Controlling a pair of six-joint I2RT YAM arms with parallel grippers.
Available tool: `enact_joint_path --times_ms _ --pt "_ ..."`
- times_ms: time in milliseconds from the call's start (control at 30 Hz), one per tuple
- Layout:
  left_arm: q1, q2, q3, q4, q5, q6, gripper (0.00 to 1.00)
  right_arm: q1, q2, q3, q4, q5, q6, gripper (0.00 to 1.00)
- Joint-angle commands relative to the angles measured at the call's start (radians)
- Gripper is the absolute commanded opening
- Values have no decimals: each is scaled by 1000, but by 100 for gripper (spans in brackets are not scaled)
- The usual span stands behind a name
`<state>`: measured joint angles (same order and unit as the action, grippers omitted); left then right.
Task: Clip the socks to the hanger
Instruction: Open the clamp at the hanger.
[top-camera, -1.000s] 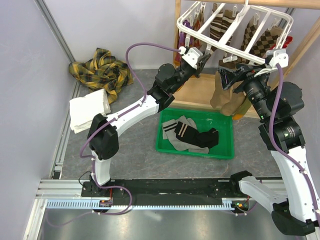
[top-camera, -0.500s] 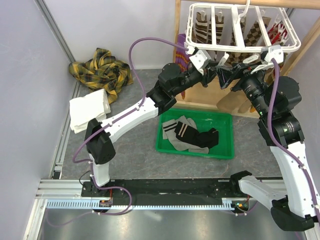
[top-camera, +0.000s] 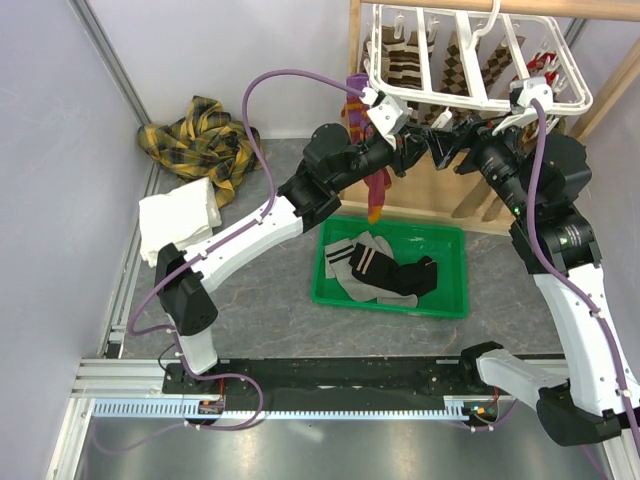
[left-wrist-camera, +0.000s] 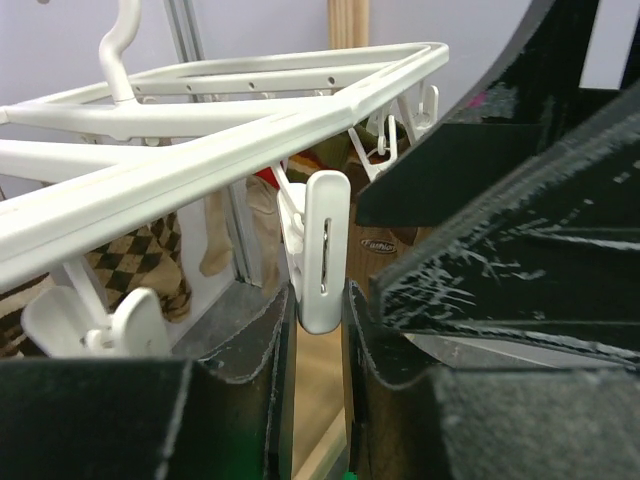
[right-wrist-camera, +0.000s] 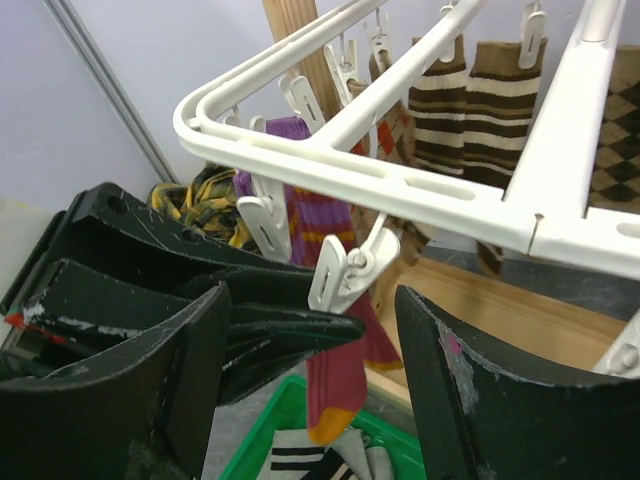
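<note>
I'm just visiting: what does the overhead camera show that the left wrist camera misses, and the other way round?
Only the overhead view shows the wider scene: the left arm, the right arm, the green bin holding loose socks, a yellow plaid cloth and a folded white towel. Only the left wrist view shows, close up, a white clip pinched in the left pincer. Both show the white hanger and the argyle socks hanging from it.
</note>
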<state>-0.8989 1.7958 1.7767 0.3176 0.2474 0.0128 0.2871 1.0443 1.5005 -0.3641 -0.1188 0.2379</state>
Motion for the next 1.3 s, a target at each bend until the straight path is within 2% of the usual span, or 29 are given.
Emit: enact_joint_path --times_ms 0,400,800,1000,1100,1133,1233,1267 --pt "-20 -39 -22 -66 116 -63 2 -43 37 53 42 -87 73 73" --pt "-20 -13 -23 -64 130 -96 2 -175 106 10 204 -286 359 70" --pt "-11 -7 -34 -46 156 -154 2 -206 105 -55 255 -314 400 53" --pt "5 -4 -51 -20 176 -214 2 -212 95 -72 266 -324 397 39" --pt "9 -1 -65 -14 187 -241 2 -210 92 -71 269 -329 393 30" --pt "11 -1 -71 -14 188 -244 2 -210 89 -72 269 -331 393 23" --pt "11 -3 -77 -15 188 -247 10 -212 88 -79 272 -334 390 8" --pt "11 -4 -79 -18 185 -244 19 -212 88 -80 275 -335 388 5"
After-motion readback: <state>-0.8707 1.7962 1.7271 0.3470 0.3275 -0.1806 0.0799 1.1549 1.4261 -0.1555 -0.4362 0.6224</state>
